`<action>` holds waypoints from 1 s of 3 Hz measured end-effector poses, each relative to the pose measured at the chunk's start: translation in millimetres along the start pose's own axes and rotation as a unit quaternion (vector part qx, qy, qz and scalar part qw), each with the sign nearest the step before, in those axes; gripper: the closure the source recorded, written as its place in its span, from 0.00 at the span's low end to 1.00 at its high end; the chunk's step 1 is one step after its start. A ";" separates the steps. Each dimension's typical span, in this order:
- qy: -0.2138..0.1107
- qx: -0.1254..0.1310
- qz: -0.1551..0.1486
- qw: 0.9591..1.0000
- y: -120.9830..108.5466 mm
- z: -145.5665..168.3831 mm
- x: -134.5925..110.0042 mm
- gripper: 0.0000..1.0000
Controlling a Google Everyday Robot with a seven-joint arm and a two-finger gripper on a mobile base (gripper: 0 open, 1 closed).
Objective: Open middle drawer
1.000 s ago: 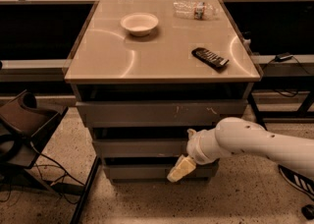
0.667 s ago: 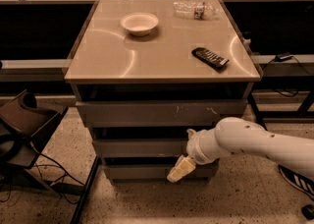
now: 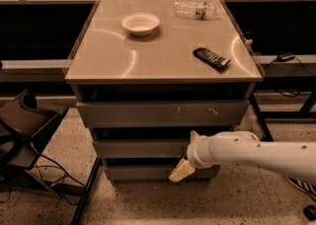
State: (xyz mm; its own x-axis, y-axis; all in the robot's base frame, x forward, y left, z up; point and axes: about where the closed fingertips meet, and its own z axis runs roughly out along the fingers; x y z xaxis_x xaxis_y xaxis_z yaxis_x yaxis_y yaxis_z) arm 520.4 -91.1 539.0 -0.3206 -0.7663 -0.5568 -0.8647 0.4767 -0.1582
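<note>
The middle drawer [image 3: 140, 148] is a plain grey front between a larger scratched top front [image 3: 163, 113] and a narrow bottom front [image 3: 143, 172]. It sits nearly flush in the cabinet, with a dark gap above it. My gripper [image 3: 185, 162], at the end of the white arm [image 3: 247, 152] reaching in from the right, is against the right part of the middle drawer front. Its pale tip hangs down over the bottom front.
On the cabinet top [image 3: 163, 56] lie a white bowl [image 3: 140, 23], a black remote [image 3: 211, 57] and a clear plastic bottle [image 3: 196, 9]. A dark chair [image 3: 27, 118] and cables stand on the floor at left. Table frames flank the cabinet.
</note>
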 end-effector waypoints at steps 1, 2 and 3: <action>-0.001 0.027 0.000 1.000 -20.1 10.8 -3.7 0.00; -0.001 0.027 0.000 1.000 -20.0 10.9 -3.7 0.00; -0.020 -0.005 0.008 1.000 -15.8 30.2 -2.3 0.00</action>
State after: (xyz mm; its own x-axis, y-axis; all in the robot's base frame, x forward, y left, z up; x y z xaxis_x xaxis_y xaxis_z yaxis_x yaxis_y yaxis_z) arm 546.5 -83.9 518.1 -0.3186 -0.7410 -0.5911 -0.8637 0.4839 -0.1411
